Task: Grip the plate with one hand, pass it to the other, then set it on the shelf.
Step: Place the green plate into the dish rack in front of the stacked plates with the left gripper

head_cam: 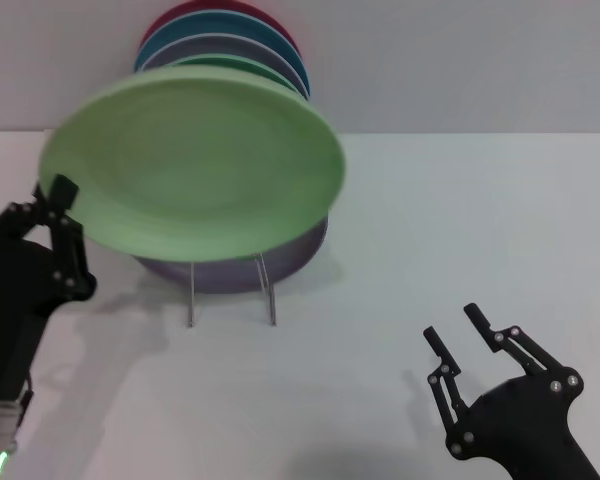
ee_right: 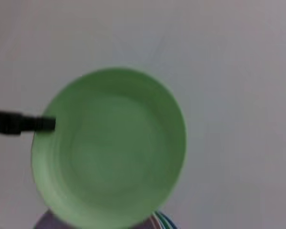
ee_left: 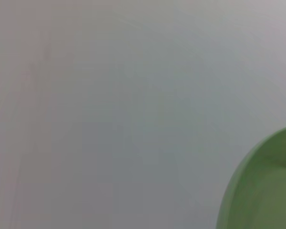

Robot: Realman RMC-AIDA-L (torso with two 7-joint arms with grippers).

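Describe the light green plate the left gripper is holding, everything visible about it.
The light green plate is round, plain and matte with a shallow raised rim. It is held in the air, tilted, its face toward the camera, in front of the rack of stacked plates. The left gripper pinches its rim at the left edge; nothing else touches it.

A: What can't be made out?

B: The plate is smeared along its rim, and it hides most of the stacked plates behind it and the top of the shelf; only two wire legs show.

A: And the grippers?

B: The left gripper meets the plate's left rim, its far finger hidden behind it. The right gripper is cut off at the near edge. In the left wrist view only a blurred arc of plate shows.
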